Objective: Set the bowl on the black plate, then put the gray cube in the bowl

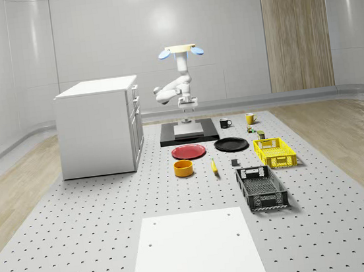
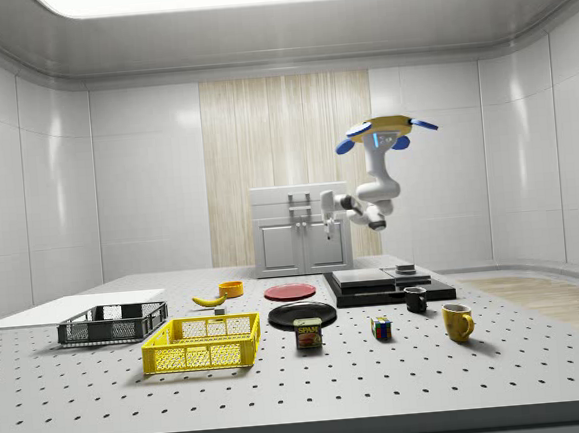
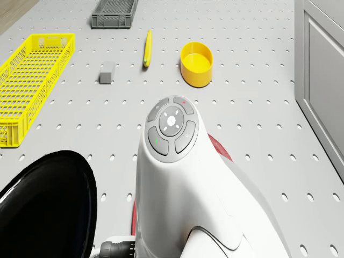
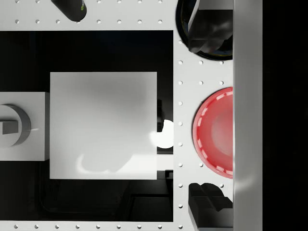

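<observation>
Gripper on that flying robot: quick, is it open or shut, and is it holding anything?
Gripper: open and empty; the drone hovers above the black pad, with the gripper pointing down over it.

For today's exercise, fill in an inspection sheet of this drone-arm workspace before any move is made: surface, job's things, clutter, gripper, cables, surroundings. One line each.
Surface: grey perforated table with a white sheet at its near end in the whole-scene view.
Job's things: yellow bowl sits on the table, apart from the black plate; gray cube lies on the table near the banana.
Clutter: red plate, yellow crate, dark crate, two mugs, a can, a puzzle cube.
Gripper: gripper open, holding nothing, pointing down over the black pad; drone hovers above that pad.
Cables: nothing seen.
Surroundings: white cabinet, wood floor, pale walls.
</observation>
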